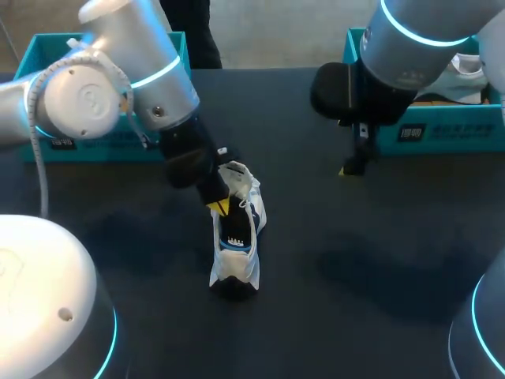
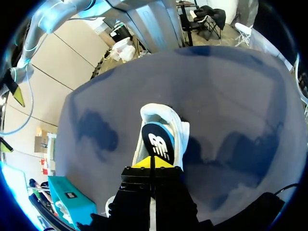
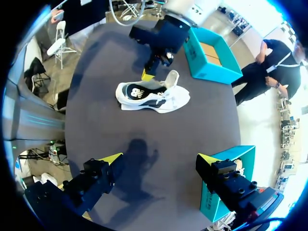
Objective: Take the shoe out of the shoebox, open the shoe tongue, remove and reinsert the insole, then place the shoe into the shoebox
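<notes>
Shoe [image 1: 235,245] is lying out of its box on the dark table [image 1: 355,308] at the centre of the frame, with its heel pointing toward the lower edge. Coming in from the upper left, the left gripper [image 1: 218,205] is hovering above the shoe's opening, fingers pressed together over the dark insole [image 2: 159,144]. Whether they are pinching its edge is hard to tell from these angles. The right gripper [image 3: 160,158] is hanging at the upper right, well apart, its fingers spread wide and holding nothing.

The shoe is looking light, with a soft upper and a floppy white tongue [image 1: 237,175] sticking up beside the fingers. The sole is probably lending the only stiffness, so the heel collar or sidewall is offering the firmest hold. The thin, bendy insole is calling for a pinch at its rim.

The left shoebox [image 1: 102,142] and the right shoebox [image 1: 442,134], both teal, are sitting along the far side. Neither is crowding the shoe, though the left arm is covering its toe end.
</notes>
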